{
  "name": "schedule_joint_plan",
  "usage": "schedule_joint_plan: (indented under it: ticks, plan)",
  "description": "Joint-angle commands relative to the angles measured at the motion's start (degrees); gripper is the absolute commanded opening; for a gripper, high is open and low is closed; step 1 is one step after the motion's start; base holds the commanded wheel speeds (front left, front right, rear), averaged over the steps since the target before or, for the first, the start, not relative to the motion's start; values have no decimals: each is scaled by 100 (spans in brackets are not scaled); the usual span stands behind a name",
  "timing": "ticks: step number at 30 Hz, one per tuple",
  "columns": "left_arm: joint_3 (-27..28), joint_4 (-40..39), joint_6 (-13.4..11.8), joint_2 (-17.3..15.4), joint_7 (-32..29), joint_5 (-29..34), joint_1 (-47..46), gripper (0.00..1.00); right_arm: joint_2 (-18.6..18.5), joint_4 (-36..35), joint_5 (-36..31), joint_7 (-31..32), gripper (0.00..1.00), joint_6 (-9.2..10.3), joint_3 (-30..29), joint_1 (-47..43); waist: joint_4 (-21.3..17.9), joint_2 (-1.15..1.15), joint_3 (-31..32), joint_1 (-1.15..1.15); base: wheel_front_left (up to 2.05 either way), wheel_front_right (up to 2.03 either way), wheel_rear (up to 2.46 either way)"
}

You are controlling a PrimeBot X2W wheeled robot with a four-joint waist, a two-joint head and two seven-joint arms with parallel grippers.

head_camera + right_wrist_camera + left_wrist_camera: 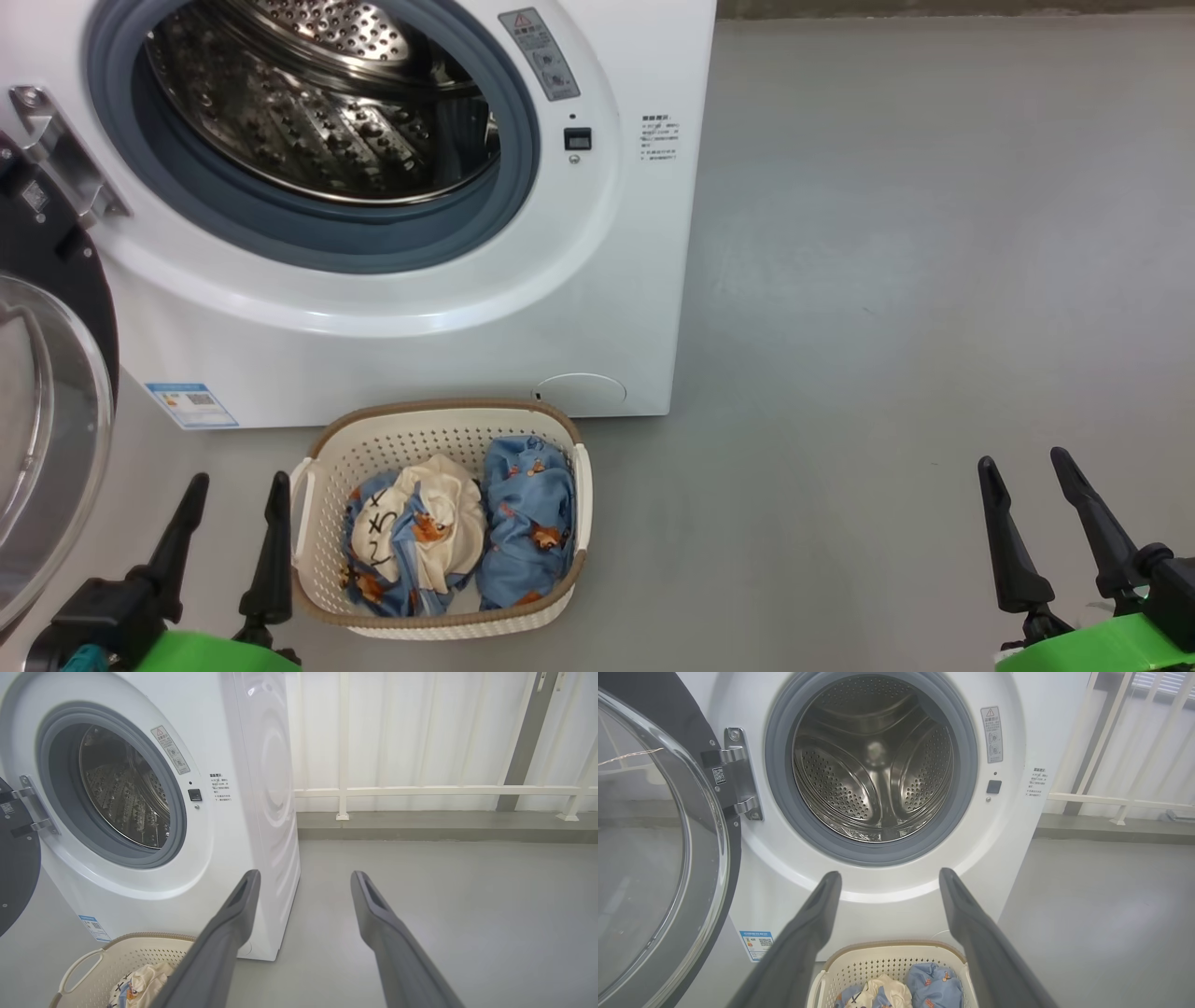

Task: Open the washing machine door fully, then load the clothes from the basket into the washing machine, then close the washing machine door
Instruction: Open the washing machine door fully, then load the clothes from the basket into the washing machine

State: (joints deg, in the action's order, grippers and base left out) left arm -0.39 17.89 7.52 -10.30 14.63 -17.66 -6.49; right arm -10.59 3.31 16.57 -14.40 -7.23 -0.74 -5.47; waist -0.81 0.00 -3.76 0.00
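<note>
- The washing machine door [47,401] is standing swung wide on its hinge at the left of the washing machine [597,280], so I'm taking the opening step as done.
- The steel drum [327,103] is showing bare. The loading step is the one now coming up, with nothing in the machine yet.
- The clothes [467,537] are lying as two bundles side by side in the basket [439,434]. It is sitting on the floor [887,280] just in front of the machine, below the round opening.
- The left fingers [273,541] are hanging spread apart and gripping nothing, just beside the basket's left handle.
- The right fingers [1006,537] are also spread and empty, hovering well off to the right over bare floor.
- To my eye, the left arm is looking like the natural one to go first, being so close.
- It is going to need to cross the brown rim, drop onto a bundle and gather a good bunch of fabric.
- Then it is facing a lift clear of the rim and a carry up past the grey gasket [523,187], watching for loose cloth trailing.
</note>
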Motion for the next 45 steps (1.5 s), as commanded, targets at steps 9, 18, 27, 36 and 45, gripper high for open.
schedule_joint_plan:
  ticks: [9, 18, 27, 36, 45]
  plan:
    - [210, -212, -3, -147, 37, -15, -73, 100, -50, -164, -25, -60, 100, -25, 21, -31, -29, 0, -21, 0, 0, 0, 0]
    - [209, -146, -3, -142, 37, -22, -104, 100, -32, -164, -26, -60, 100, -25, 20, -19, 16, 0, -55, 0, 0, 0, 0]
    - [159, -106, -3, -154, 37, -80, -147, 100, -22, -178, -32, -60, 100, -25, 29, 13, 24, 0, -111, 0, 14, -33, 19]
    - [65, -72, -3, -187, 37, -171, -218, 100, -11, -170, -23, -60, 100, -25, 20, 54, 31, 0, -178, 0, 49, -91, 43]
    - [3, -62, -3, -247, 37, -133, -273, 100, 9, -168, -31, -60, 100, -25, 26, 96, 17, 0, -233, 0, 53, -112, 58]
